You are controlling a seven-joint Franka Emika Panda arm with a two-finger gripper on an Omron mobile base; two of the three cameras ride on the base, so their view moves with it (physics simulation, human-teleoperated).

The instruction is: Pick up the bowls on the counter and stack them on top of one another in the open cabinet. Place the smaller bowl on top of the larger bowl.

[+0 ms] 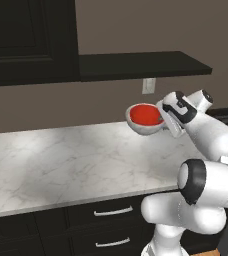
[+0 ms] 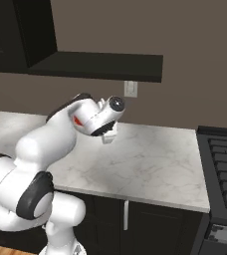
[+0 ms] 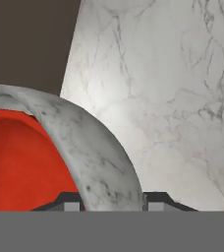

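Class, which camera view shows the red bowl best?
The left base view: the red bowl sits whole inside the white bowl, lifted above the counter. The hand view crops it; the right base view shows a red sliver.

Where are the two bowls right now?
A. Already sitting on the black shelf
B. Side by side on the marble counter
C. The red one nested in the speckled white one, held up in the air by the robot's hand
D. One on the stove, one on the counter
C: the red bowl sits inside the speckled white bowl, whose rim the hand grips, lifted above the counter and below the black shelf.
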